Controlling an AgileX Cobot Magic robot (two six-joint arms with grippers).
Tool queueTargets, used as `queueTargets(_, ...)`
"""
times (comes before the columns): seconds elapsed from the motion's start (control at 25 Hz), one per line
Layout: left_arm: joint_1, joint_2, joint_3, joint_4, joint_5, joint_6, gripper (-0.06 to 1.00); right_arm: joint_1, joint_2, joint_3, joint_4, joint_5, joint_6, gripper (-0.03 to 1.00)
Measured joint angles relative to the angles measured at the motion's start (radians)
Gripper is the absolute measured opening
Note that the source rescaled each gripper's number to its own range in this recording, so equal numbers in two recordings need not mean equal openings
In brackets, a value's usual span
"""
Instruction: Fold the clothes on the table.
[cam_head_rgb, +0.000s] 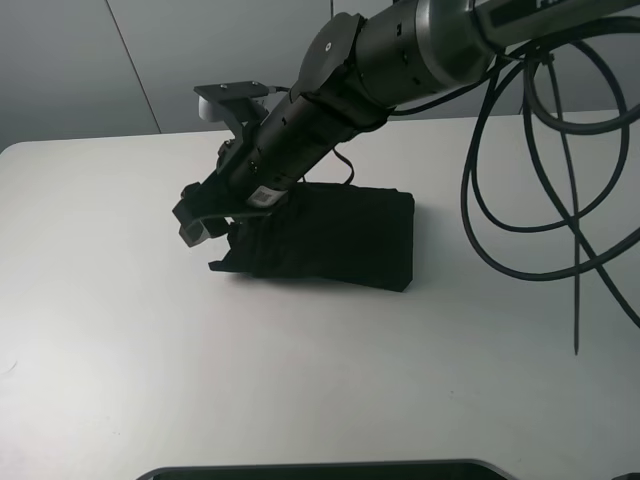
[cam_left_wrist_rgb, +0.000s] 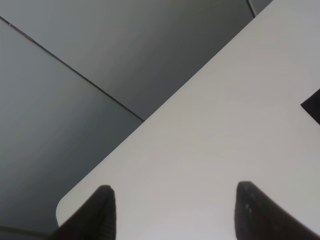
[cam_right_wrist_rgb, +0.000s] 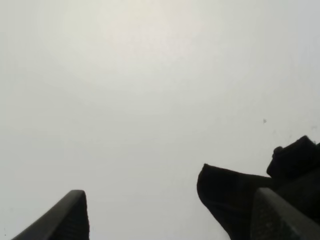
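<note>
A folded black shirt (cam_head_rgb: 335, 235) lies at centre frame on the white table (cam_head_rgb: 120, 330), grey wall (cam_head_rgb: 120, 60) behind. Right gripper (cam_head_rgb: 200, 222) hangs spread at its left edge, gripping nothing; left gripper (cam_left_wrist_rgb: 172, 212) likewise spread, empty.

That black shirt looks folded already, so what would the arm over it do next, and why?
Probably lift the right gripper up and away. Its jaws stand open and hold nothing, at the left end of the T-shirt, which lies as a compact bundle on the table. One corner sticks out.
</note>
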Motion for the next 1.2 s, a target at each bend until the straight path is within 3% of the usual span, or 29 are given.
queueTargets(0.2, 0.0, 0.0, 0.0, 0.0, 0.0, -0.026, 0.68, 0.0, 0.061, 0.0, 0.065, -0.028, -0.069, 0.72)
queueTargets(0.44, 0.0, 0.0, 0.0, -0.023, -0.006, -0.028, 0.68, 0.0, 0.174, -0.002, 0.277, -0.035, -0.249, 0.72)
queueTargets(0.68, 0.0, 0.0, 0.0, -0.028, -0.006, -0.028, 0.68, 0.0, 0.199, -0.011, 0.304, -0.032, -0.312, 0.72)
queueTargets(0.8, 0.0, 0.0, 0.0, -0.028, -0.011, -0.028, 0.68, 0.0, 0.176, -0.039, 0.289, 0.019, -0.316, 0.72)
queueTargets(0.88, 0.0, 0.0, 0.0, -0.028, -0.017, -0.028, 0.68, 0.0, 0.132, -0.067, 0.233, 0.065, -0.305, 0.72)
queueTargets(0.96, 0.0, -0.006, 0.0, -0.003, -0.018, -0.028, 0.68, 0.0, 0.054, -0.088, 0.108, 0.097, -0.253, 0.72)
queueTargets(1.04, 0.0, -0.025, 0.0, 0.043, -0.021, -0.028, 0.68, 0.0, -0.039, -0.096, -0.077, 0.132, -0.16, 0.72)
queueTargets(1.2, 0.0, -0.114, 0.0, 0.13, -0.023, -0.106, 0.68, 0.0, -0.247, -0.099, -0.586, 0.235, 0.142, 0.72)
